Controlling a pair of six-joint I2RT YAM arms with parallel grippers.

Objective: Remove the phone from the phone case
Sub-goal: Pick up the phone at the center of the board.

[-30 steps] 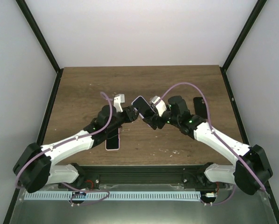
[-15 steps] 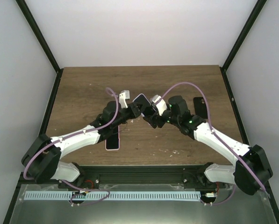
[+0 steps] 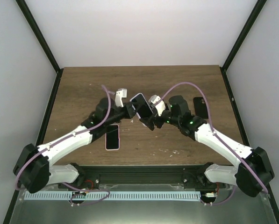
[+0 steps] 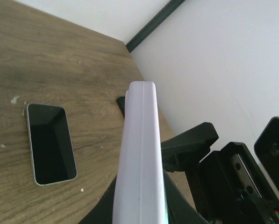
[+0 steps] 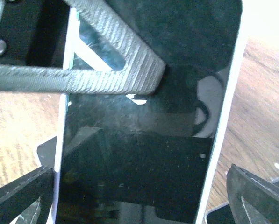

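The phone (image 5: 148, 154) in its lilac case (image 4: 139, 158) is held above the middle of the surface (image 3: 83, 88), clamped by the left claw (image 3: 130, 110). The right claw (image 3: 151, 121) is spread apart around it. The glass is judged stiff and slick, so the pliant case edge is better gripped.

Diffuse overhead light, soft shadows on the brown wooden tabletop (image 3: 83, 88); right-wrist view bright and fairly sharp, with reflections on the glossy black-screened phone (image 5: 144, 154).
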